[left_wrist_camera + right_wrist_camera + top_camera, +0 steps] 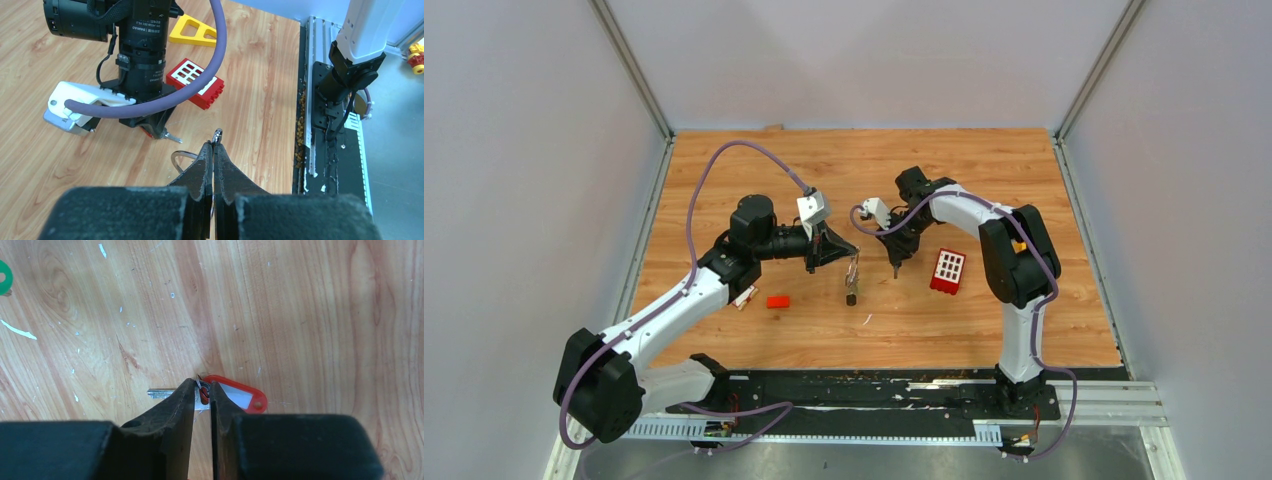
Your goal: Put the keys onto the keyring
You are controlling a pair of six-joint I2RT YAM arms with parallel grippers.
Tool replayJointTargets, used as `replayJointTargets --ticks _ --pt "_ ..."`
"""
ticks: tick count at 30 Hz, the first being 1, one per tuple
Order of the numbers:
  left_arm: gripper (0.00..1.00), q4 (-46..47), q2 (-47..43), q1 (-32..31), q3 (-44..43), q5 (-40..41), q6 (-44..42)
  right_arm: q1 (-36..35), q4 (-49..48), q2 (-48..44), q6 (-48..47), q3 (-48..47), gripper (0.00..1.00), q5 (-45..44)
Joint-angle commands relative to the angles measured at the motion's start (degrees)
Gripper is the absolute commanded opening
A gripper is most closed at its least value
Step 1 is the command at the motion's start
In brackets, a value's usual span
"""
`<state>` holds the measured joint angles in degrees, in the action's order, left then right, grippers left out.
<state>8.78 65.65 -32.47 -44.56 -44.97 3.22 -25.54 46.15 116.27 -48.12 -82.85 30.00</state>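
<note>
Wooden table [984,170], red block [947,270] (white squares), small red brick [778,301]

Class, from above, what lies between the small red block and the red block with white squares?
In the top view: keyring and keys hanging from the left tool, then the tip of the right tool.

Bright even overhead light; soft shadows; foreground blurred.

keyring [853,270] centre, key [161,393] just right, grid block [947,270] farther right, small block [778,301] left
</note>
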Motion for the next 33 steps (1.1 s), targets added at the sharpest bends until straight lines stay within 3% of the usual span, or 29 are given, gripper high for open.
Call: replayJointTargets --ticks 1,18,26,33 --pt "0.0 2.1 -1.6 0.3 -1.1 -1.1 -0.8 0.0 -0.5 -1.1 -0.9 -0.3 0.18 1.5" --pt "0.0 1.9 -1.7 0.3 -1.2 -1.1 -0.8 0.0 0.1 -1.0 -1.2 -1.0 0.0 2.1" --pt "0.0 1.6 -1.7 0.3 -1.3 -0.5 -0.7 0.2 0.2 -3.8 -2.7 0.4 0.0 3.8" --pt "0.0 1.3 -1.9 0.3 -1.5 1.1 -0.3 2.4 -3.0 -11.8 -5.5 6.3 0.0 11.4"
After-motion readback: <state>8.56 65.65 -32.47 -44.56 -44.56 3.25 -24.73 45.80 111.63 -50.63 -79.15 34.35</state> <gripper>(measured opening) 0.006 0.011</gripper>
